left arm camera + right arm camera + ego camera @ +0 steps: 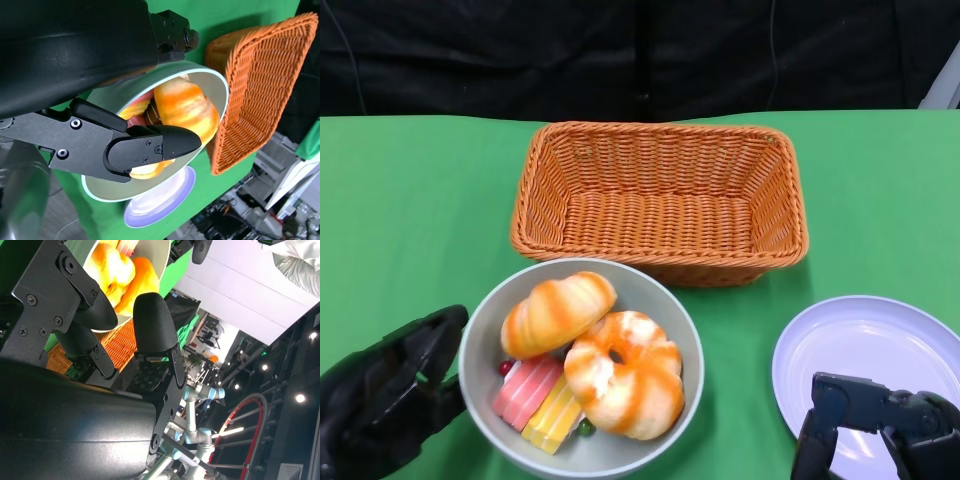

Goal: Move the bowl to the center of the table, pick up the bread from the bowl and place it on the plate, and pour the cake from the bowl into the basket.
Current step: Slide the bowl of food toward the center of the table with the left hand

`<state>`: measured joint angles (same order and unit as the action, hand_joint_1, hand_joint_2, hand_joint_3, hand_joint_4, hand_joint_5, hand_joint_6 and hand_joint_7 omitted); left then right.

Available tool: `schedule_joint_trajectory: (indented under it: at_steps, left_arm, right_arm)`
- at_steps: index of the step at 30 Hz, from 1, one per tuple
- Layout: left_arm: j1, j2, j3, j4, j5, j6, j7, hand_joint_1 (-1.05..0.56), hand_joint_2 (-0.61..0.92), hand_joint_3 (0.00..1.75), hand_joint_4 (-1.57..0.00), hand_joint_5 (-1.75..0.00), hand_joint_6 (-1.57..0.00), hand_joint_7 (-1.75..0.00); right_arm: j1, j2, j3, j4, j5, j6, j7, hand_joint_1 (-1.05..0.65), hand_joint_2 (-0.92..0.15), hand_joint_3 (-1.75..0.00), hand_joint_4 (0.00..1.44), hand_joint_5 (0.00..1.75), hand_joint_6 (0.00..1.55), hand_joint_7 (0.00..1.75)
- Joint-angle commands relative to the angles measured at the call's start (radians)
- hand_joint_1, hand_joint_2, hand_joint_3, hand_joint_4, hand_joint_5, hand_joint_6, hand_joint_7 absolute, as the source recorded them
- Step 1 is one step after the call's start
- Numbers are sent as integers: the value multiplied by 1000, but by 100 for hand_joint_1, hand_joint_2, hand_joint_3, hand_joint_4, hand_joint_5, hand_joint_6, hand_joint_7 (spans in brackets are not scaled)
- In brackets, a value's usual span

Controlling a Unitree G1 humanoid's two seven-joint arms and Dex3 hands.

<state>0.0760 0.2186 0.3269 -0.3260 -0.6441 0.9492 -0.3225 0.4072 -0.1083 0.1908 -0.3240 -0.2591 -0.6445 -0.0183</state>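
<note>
A grey bowl (660,300) stands on the green table in front of the basket. It holds a croissant-shaped bread (557,312), a round orange-striped bread (625,372) and pink and yellow cake slices (535,398). My left hand (385,395) lies against the bowl's left outer wall with its fingers apart; none of them crosses the rim. In the left wrist view one of its fingers (150,147) shows in front of the bowl (220,85). My right hand (880,430) hovers over the near edge of the pale plate (865,345), fingers (152,322) apart and holding nothing.
An orange woven basket (660,262) with nothing in it stands just behind the bowl, nearly touching it. The plate lies to the bowl's right with a strip of green cloth between them. A black backdrop closes the table's far edge.
</note>
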Motion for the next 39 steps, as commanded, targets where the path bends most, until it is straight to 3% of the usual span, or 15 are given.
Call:
schedule_joint_trajectory:
  at_steps: [1,4,8,15,20,31,35,39]
  left_arm:
    - [10,-27,9,-52,-40,29,49,-64,92,50,0,0,0,0]
    - [26,-88,-13,-147,-52,44,131,-66,92,53,0,0,0,0]
    - [22,-118,-26,-189,-76,74,178,-67,92,56,0,0,0,0]
    - [6,-112,-59,-181,-76,93,204,-69,92,52,0,0,0,0]
    - [6,-106,-79,-171,-68,91,205,-69,92,45,-3,-2,0,0]
    - [18,-89,-88,-157,-56,77,202,-68,92,45,-4,-3,-4,-2]
    - [37,-8,-116,-164,24,12,172,-62,92,60,0,0,0,0]
    - [51,22,-128,-169,73,-26,174,-62,92,56,-1,0,-1,0]
  right_arm:
    - [7,2,12,-13,-24,-15,0,7,-10,-175,99,174,93,149]
    - [6,1,12,-10,-23,-16,0,7,-9,-175,99,174,93,149]
    - [1,2,14,-8,-15,-17,2,8,-10,-175,99,174,93,149]
    - [-3,8,16,-14,-30,-13,-2,10,-9,-175,98,173,92,148]
    - [-2,7,8,-32,-49,-21,-7,5,-5,-175,91,163,84,135]
    - [-1,7,8,-39,-58,-26,-11,-2,-12,-165,79,159,75,127]
    - [-4,5,7,-44,-58,-25,-9,-2,-12,-163,76,162,74,128]
    - [-1,5,7,-42,-60,-25,-10,-3,-12,-164,76,163,73,130]
